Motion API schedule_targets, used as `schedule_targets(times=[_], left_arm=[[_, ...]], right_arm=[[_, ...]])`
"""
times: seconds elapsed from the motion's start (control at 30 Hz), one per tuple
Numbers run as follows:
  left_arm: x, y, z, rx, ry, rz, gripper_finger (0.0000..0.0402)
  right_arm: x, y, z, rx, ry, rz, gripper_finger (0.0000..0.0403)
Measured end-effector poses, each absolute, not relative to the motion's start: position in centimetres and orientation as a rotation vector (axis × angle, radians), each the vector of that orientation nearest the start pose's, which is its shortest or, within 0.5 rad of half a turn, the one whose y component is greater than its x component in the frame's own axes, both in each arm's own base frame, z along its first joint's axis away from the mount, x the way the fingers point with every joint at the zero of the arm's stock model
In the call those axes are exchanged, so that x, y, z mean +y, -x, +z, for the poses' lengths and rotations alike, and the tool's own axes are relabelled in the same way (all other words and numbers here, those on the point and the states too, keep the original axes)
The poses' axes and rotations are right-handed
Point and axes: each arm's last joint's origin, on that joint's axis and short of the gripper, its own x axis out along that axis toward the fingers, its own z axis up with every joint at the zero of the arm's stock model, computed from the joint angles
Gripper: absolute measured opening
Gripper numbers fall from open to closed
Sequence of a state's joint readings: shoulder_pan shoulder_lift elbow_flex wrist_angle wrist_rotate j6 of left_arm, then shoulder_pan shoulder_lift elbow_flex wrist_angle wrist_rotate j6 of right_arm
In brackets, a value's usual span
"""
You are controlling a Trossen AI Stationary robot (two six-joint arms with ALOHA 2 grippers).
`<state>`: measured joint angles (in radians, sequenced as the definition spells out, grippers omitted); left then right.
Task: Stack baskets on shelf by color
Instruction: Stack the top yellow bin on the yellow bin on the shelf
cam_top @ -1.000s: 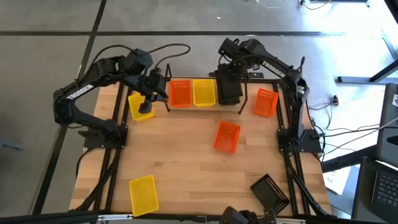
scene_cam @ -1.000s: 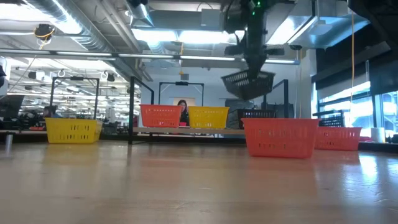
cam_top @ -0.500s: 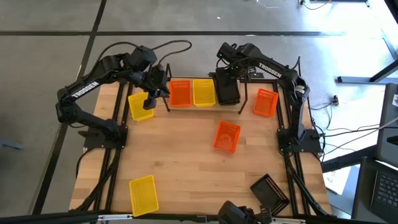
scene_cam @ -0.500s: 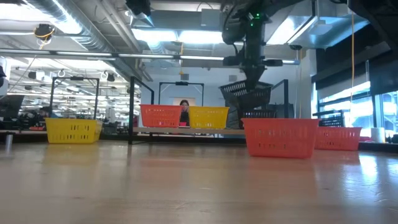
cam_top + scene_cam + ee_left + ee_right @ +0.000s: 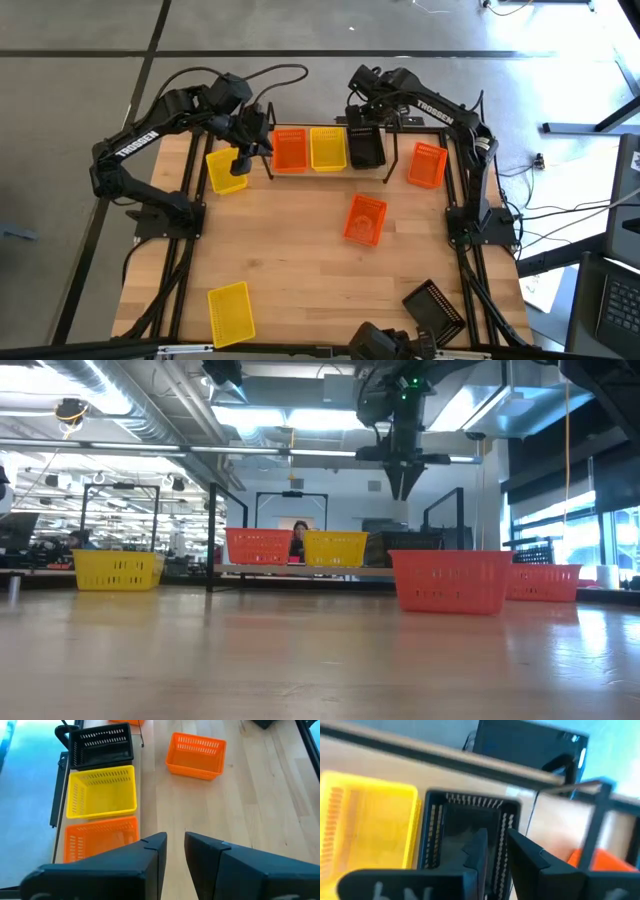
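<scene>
The shelf (image 5: 390,152) stood at the far edge of the table (image 5: 300,250), and four baskets sat on it: an orange basket (image 5: 289,149) on the left, a yellow basket (image 5: 327,147) in the middle and two stacked black baskets (image 5: 364,147) on the right. The right gripper (image 5: 361,108) hung just above the far end of the upper black basket; in the right wrist view its fingers (image 5: 520,860) stood a little apart with nothing between them, and the basket lay free below. The left gripper (image 5: 250,150) was at the left end of the shelf, beside the orange basket, and its jaws showed a narrow gap and held nothing. A second yellow basket (image 5: 226,170) lay on the table just left of this gripper. Another orange basket (image 5: 427,164) stood at the right of the shelf, outside its end frame, and a third orange one (image 5: 365,219) lay in the middle of the table. At the near edge there were a third yellow basket (image 5: 231,311) on the left and a third black basket (image 5: 434,309) on the right, which seemed to be tilted, though the view from above did not show this clearly.
</scene>
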<state>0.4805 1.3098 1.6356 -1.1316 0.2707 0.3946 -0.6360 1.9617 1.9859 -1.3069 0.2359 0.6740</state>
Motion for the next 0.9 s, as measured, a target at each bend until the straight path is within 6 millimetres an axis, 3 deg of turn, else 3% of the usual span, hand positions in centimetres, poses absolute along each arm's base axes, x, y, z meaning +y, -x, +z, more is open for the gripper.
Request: schedule_targets(times=[0.17,0.37,0.57,0.77,0.9], left_arm=[[10.0,-20.8,42.5,0.772,-0.035,0.064,0.0060],[9.8,-20.5,42.5,0.777,-0.008,0.073,0.0060],[9.8,-20.5,42.5,0.782,-0.024,0.065,0.0060],[10.0,-20.0,42.1,0.832,0.041,0.085,0.0060],[10.4,-19.0,41.9,0.878,0.140,0.140,0.0060]], right_arm=[[-22.6,-31.3,35.5,0.991,-0.638,-1.088,0.0071],[-17.3,-32.9,39.5,1.012,-0.280,-0.795,0.0071],[-11.6,-33.8,40.1,1.112,-0.132,-0.453,0.0071],[-8.8,-32.9,40.1,1.222,-0.161,-0.436,0.0071],[-7.5,-32.1,41.2,1.183,-0.158,-0.421,0.0071]])
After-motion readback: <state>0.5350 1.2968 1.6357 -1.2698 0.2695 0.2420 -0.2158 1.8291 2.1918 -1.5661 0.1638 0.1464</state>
